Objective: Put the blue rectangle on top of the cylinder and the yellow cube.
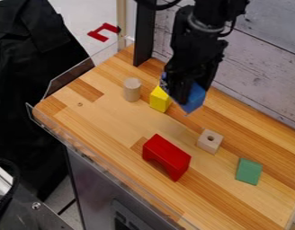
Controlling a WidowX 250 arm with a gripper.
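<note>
Metal framing [45, 218] lies nearest the camera, at 7 o'clock. On the worktop [90, 119], a red arch [167, 157] lies between 5 and 6 o'clock, outside the operation.

Workpiece location: the blue block [197, 99] is at 2 o'clock from the view's centre, in the grasp of the end effector [186, 96]. State of the end effector: closed on the block, pinching it near the middle, with blue visible to either side. The block sits at a slant; its clearance above the worktop cannot be judged.

Supports: the yellow cube [159, 99] stands at 1 o'clock. The cylinder [131, 90] stands at 11 o'clock, apart from the cube.

Handling: the block is probably painted wood, light and rigid. It should not deform or break under a firm pinch. Its smooth, flat faces may let it pivot between the pads if an end strikes a support. The present mid-length hold appears suitable: it should balance the load and leave both ends available for bearing. Grip the opposing long sides, keeping the underside unobstructed. Before release, level the block and align its length with the line through both supports. Lower gently; the narrow cylinder would likely topple under a sideways push.
</note>
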